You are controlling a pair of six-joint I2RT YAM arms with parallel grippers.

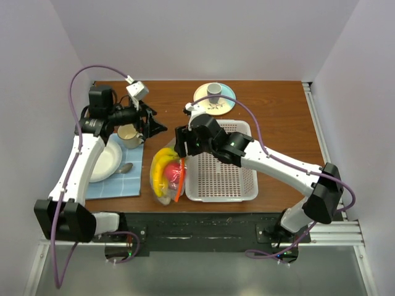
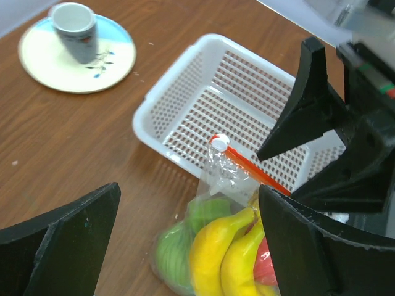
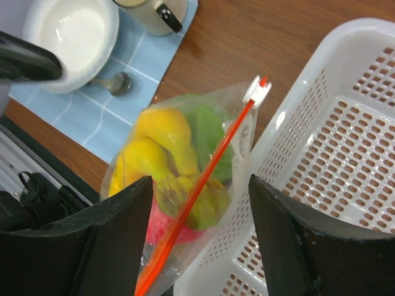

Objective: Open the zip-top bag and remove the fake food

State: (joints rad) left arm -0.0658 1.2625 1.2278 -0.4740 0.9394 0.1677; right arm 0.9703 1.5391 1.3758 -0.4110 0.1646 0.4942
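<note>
Right fingers [image 3: 117, 240] are apart and clamped on nothing, hanging over the zip-top bag [image 3: 185, 160] with the orange zip strip [image 3: 213, 172] running up between them. Left fingers [image 2: 68, 246] are also apart and empty, hovering over the far end of the blue mat [image 1: 123, 182], off to the bag's left and pointed toward it. The bag lies on the desk [image 1: 278, 111] near the front edge, between the mat and the white basket [image 1: 221, 198], with its zip edge against the basket's left wall. The fake food is inside: yellow banana bunch [image 3: 154, 154], green piece [image 3: 207, 132], red fruit [image 1: 170, 177]. The white slider [image 3: 257, 91] sits at the strip's far end. The zip looks shut, though the crinkled plastic makes that hard to confirm. Beside the bag on the mat are a white bowl [image 1: 106, 159] and a spoon [image 1: 125, 167], with a mug [image 1: 128, 135] further back. At the far side a grey cup [image 1: 213, 91] stands on a saucer [image 1: 200, 100]. Step in hand, as I read it, is the approach for opening, with nothing gripped yet. The next move likely calls for the right fingers to drop and pinch the strip or slider. The left should come across to pin the bag, since it is light and would probably drag.
</note>
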